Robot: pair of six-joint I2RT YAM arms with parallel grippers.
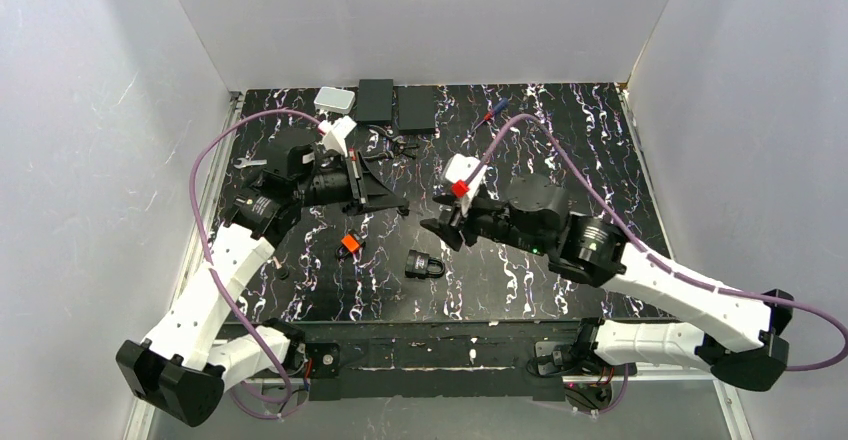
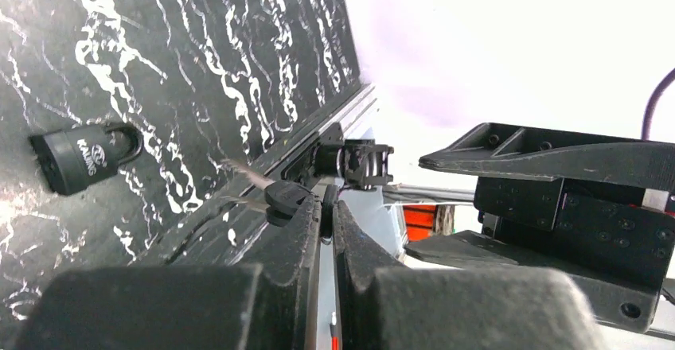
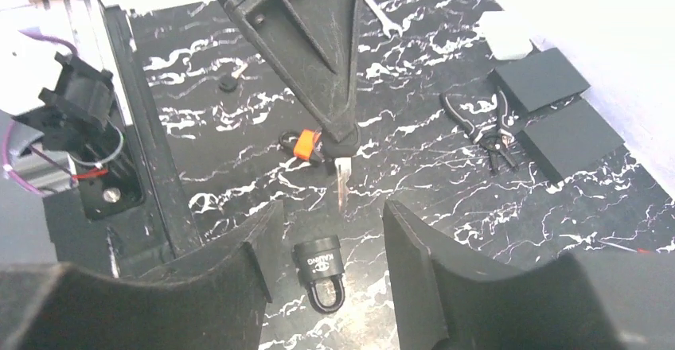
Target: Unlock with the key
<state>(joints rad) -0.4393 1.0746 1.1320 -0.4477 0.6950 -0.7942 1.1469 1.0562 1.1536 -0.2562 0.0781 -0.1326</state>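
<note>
My left gripper is shut on the key, held by its black head. The thin silvery blade points down over the table, just beyond the padlock. The black padlock lies flat on the marbled table, and also shows in the left wrist view. My right gripper is open and empty above the padlock, which shows between its fingers. A small orange-and-black piece lies on the table left of the padlock, and shows behind the key in the right wrist view.
Pliers, two black boxes and a white box lie at the back. A red-and-blue screwdriver lies at the back right, and a small wrench at the left. White walls enclose the table.
</note>
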